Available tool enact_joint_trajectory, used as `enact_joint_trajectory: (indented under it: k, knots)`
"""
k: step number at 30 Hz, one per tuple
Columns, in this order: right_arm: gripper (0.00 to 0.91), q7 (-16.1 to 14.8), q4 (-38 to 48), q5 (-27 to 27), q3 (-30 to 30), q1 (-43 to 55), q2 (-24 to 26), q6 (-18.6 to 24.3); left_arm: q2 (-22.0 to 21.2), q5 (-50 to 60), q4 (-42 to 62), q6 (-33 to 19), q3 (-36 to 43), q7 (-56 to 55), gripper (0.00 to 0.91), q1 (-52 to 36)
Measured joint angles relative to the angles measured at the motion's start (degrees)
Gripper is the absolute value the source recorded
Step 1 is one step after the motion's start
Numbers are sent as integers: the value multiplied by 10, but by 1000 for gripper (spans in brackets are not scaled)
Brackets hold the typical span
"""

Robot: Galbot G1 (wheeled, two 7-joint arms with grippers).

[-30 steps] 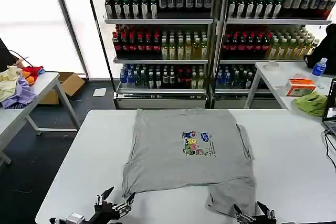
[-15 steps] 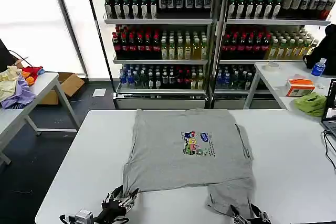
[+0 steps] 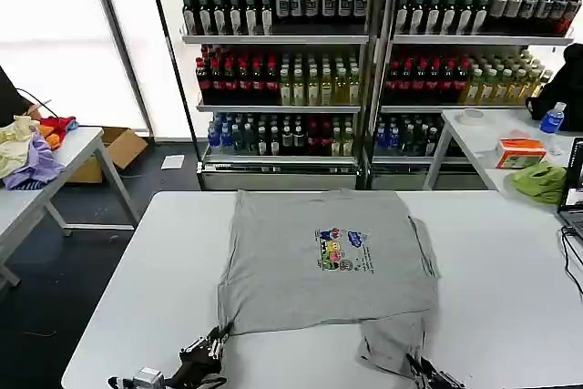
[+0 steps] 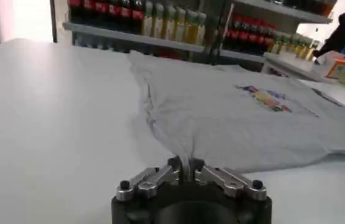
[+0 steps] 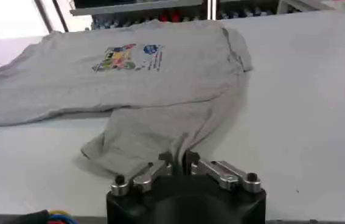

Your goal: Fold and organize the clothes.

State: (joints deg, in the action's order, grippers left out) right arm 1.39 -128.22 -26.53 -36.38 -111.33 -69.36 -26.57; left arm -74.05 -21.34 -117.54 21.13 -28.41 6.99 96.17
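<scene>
I judge folding barely begun: the grey shirt (image 3: 328, 261) lies mostly flat mid-surface (image 3: 510, 252), my left hand (image 4: 186, 171) clamped on its 7 o'clock corner, my right hand (image 5: 181, 161) pinching the 5 o'clock corner, every fold still ahead.

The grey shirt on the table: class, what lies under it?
The grey shirt lies flat on the white table. Anything beneath the cloth is covered. Both grippers pinch its near edge.
</scene>
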Motion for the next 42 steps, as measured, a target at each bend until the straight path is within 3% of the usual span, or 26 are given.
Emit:
enact_joint_trajectory:
  k: [11,25,42]
  knots:
    - [0,-19,-23,-41,-17,-37,9,41,-14,14,-31,1,-11,-14,10,25]
    - [0,-58,-73,-67,-42,-108,20,99,10,28,-121,22,-30,-20,0,95]
    - [0,-37,-25,-107,-42,78,14,123,41,-54,-87,34,-29,-3,10,-14]
